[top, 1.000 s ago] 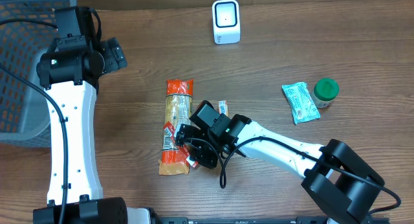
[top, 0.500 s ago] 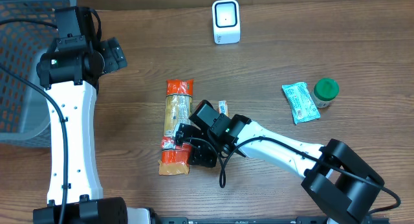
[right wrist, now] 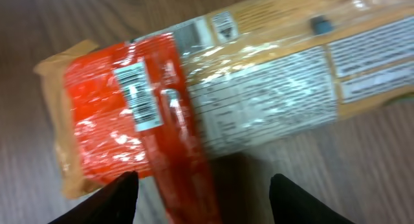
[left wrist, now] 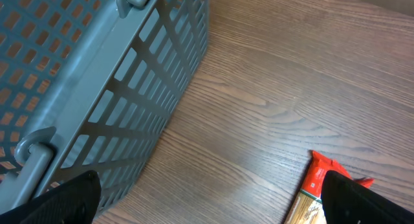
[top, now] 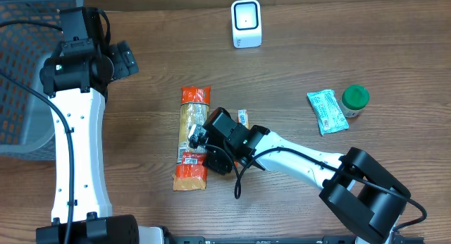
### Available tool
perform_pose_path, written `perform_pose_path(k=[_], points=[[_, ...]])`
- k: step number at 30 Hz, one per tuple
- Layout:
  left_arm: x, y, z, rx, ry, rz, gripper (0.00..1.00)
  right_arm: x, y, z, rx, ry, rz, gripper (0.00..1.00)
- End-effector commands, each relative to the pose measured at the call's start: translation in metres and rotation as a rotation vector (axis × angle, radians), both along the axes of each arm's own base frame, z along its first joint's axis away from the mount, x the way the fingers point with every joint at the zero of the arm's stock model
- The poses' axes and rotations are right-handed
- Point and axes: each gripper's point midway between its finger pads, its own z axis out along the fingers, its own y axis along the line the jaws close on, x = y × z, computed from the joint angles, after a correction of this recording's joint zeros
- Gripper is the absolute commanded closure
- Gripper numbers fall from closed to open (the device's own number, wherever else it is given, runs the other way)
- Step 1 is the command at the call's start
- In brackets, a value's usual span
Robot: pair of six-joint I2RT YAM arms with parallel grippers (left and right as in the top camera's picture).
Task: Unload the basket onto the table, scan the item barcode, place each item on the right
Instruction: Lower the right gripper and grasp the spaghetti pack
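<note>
The right pincer (right wrist: 202, 188) hangs low over the pasta packet (top: 192, 131), which lies flat on the desk (top: 296, 61) near its middle, lengthwise toward and away from the robot. The pincer sits above the packet's nearer half. In the wrist view its two dark fingers (right wrist: 110, 201) stand clearly apart, clamped on nothing. The red end of the packet and a separate slim red packet across it lie just beyond and between them; whether a fingertip brushes the film cannot be told. The white barcode (right wrist: 139, 98) faces up on that slim red packet. A small packet (top: 243, 117) lies just beside the pincer's body. The white scanner (top: 246, 23) stands at the far edge of the desk, well apart from the pasta. The left pincer (left wrist: 207, 208) is spread wide and empty, held above bare wood beside the grey basket (left wrist: 97, 75). To the right, a teal pouch (top: 326, 111) lies against a green-capped bottle (top: 354, 99).
</note>
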Motion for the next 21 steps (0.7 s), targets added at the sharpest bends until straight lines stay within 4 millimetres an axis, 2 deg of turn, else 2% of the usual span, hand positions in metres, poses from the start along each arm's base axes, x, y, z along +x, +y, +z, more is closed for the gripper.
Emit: perform_pose_path(k=[1,9,11,15,21], points=[[-0.001,0.002,0.013,0.020,-0.028,0.001,0.00,0.019,-0.001,0.007,-0.004,-0.047,-0.052,0.34],[-0.001,0.002,0.013,0.020,-0.028,0.001,0.00,0.020,-0.030,-0.005,-0.079,0.025,-0.074,0.35],[-0.001,0.002,0.013,0.020,-0.028,0.001,0.00,0.019,-0.032,-0.003,-0.045,0.081,-0.058,0.38],[-0.001,0.002,0.013,0.020,-0.028,0.001,0.00,0.017,-0.036,0.001,0.013,0.153,-0.018,0.53],[-0.001,0.002,0.013,0.020,-0.028,0.001,0.00,0.018,-0.040,0.000,0.012,0.163,-0.014,0.60]])
